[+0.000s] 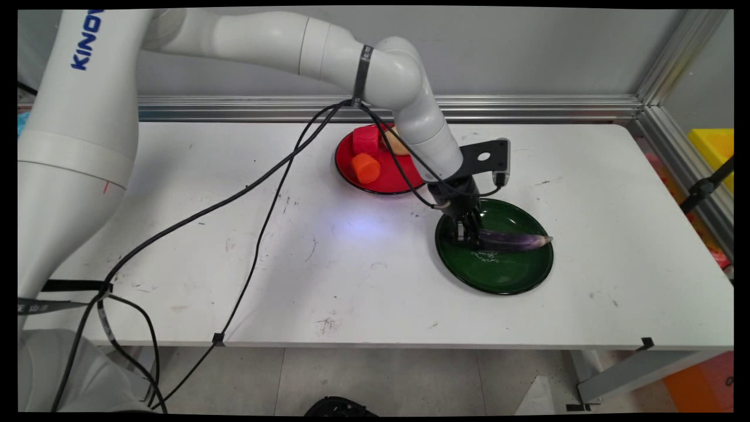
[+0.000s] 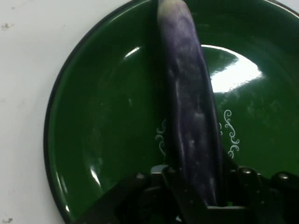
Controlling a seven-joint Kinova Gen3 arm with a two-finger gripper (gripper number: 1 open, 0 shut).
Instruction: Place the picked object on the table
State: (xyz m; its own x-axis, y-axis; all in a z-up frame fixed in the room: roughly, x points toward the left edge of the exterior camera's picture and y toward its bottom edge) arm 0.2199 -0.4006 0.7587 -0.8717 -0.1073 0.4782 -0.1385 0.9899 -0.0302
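Hand view shows the hand (image 2: pixel 196 196) pinching the thick end of a purple eggplant (image 2: pixel 189 102), which lies across the green plate (image 2: pixel 93 140) on the worktop (image 1: pixel 293 264). Its skin looks smooth, probably slippery; it seems light and firm, best gripped mid-body. Behind the green plate sits a red plate (image 1: pixel 345 170) of food pieces.

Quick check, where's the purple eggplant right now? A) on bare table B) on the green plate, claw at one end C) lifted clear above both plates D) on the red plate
B. The eggplant lies across the green plate, with the claw closed around its thicker end; the red plate holds only other pieces of food.
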